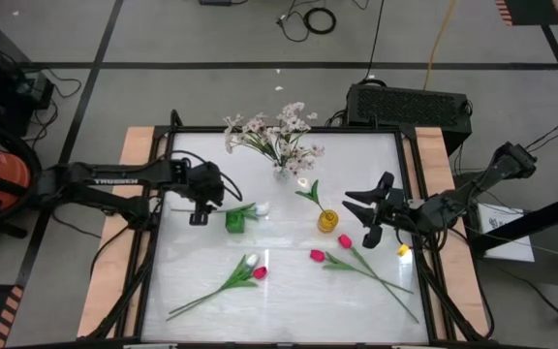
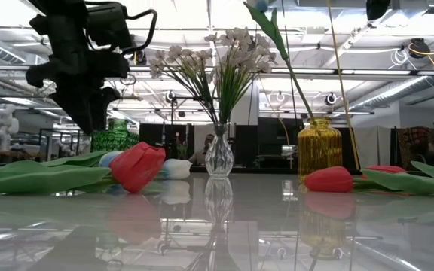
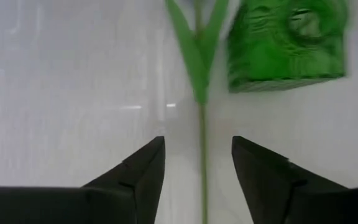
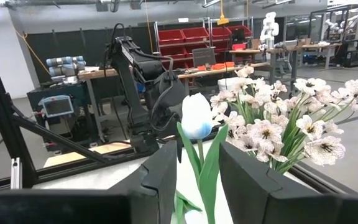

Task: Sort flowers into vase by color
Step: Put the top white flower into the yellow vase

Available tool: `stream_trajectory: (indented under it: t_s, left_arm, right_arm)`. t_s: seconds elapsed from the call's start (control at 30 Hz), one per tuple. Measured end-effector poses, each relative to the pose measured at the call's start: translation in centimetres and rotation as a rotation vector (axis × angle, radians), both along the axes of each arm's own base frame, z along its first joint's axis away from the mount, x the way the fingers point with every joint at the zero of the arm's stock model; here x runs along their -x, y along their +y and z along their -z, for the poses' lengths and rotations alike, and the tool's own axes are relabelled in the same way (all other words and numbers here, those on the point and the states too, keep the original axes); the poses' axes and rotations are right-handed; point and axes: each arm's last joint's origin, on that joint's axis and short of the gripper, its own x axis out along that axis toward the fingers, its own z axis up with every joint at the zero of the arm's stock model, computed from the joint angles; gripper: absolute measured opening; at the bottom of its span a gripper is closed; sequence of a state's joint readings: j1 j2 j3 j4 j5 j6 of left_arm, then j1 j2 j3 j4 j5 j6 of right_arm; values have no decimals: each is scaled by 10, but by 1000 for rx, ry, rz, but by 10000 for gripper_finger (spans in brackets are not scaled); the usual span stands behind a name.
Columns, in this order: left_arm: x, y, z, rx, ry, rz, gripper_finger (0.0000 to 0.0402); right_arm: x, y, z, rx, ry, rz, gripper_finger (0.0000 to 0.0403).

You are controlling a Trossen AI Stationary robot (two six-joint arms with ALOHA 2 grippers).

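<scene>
A white tulip [image 1: 260, 208] lies on the table beside the green vase [image 1: 233, 221], its stem [image 3: 202, 124] running toward the left. My left gripper [image 1: 199, 215] hangs over that stem, open, with one finger on each side [image 3: 197, 162]. My right gripper [image 1: 355, 206] is open just right of the yellow vase [image 1: 327, 222], where a white tulip [image 4: 197, 115] stands upright ahead of its fingers [image 4: 197, 168]. The pale sprays [image 1: 277, 134] stand in the clear vase [image 2: 218, 158]. Pink tulips [image 1: 316, 255] [image 1: 345, 240] [image 1: 258, 274] and another white tulip [image 1: 250, 260] lie on the near half.
The table has a glossy white top inside a black frame [image 1: 410, 194]. A small yellow object [image 1: 403, 250] lies near the right edge. The three vases stand close together in the middle. Long stems [image 1: 381, 276] cross the near right part. The near left corner has free room.
</scene>
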State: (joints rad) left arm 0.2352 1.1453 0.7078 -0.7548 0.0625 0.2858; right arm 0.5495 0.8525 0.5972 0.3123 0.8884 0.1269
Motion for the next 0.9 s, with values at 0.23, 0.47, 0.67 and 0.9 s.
stream_trajectory:
  t_s: [0.23,0.47,0.67,0.9]
  left_arm:
    - [-11,9,8,-17,-7,-146,196]
    - [-13,9,15,25,24,-197,196]
    - [-12,8,17,88,18,-342,196]
    - [-10,5,18,160,34,-579,196]
  right_arm:
    - [5,-3,-4,24,-5,2,112]
    - [13,-8,-8,47,-4,11,112]
    - [16,-10,-5,48,32,10,112]
    - [16,-10,-2,61,53,9,112]
